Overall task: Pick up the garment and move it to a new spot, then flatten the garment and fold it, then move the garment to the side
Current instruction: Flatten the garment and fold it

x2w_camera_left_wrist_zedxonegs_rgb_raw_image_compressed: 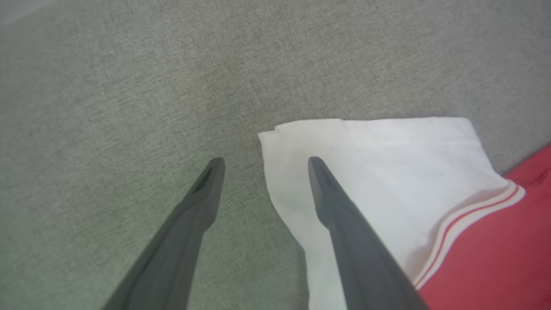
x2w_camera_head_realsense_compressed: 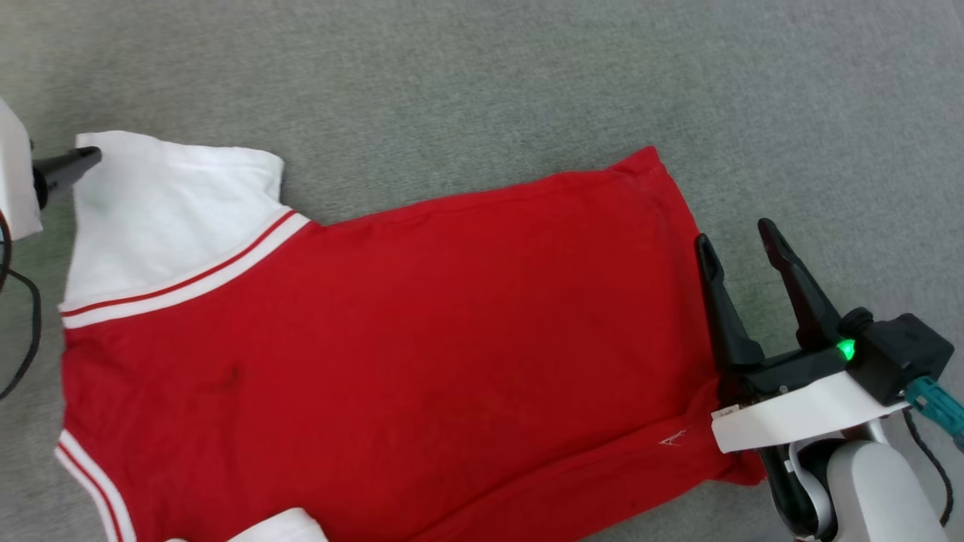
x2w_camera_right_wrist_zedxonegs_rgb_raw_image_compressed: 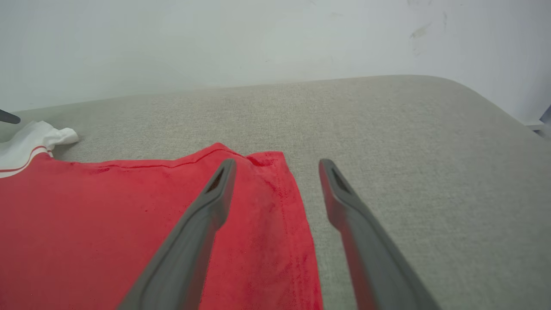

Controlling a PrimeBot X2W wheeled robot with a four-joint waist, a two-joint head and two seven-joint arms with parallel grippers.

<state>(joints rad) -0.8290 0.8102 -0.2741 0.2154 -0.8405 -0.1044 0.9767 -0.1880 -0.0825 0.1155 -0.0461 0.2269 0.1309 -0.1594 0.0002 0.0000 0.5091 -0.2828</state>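
Observation:
The garment [x2w_camera_head_realsense_compressed: 407, 339] lies spread flat on the grey fabric surface [x2w_camera_head_realsense_compressed: 482, 83], red body across the middle, a white sleeve [x2w_camera_head_realsense_compressed: 166, 211] with striped trim at the upper left, hem to the right. My right gripper [x2w_camera_head_realsense_compressed: 736, 235] stands open at the hem's edge. In the right wrist view that gripper [x2w_camera_right_wrist_zedxonegs_rgb_raw_image_compressed: 277, 162] has one finger over the red hem [x2w_camera_right_wrist_zedxonegs_rgb_raw_image_compressed: 275, 206] and the other over bare surface. My left gripper [x2w_camera_left_wrist_zedxonegs_rgb_raw_image_compressed: 265, 161] is open at the white sleeve's [x2w_camera_left_wrist_zedxonegs_rgb_raw_image_compressed: 387, 172] outer corner, one finger above the sleeve, one above the surface. Nothing is held.
A black cable [x2w_camera_head_realsense_compressed: 22, 339] hangs at the left edge of the head view. A pale wall [x2w_camera_right_wrist_zedxonegs_rgb_raw_image_compressed: 215, 43] rises behind the surface, whose rounded edge [x2w_camera_right_wrist_zedxonegs_rgb_raw_image_compressed: 508, 116] falls away at the right. Bare grey surface extends beyond the garment's far side.

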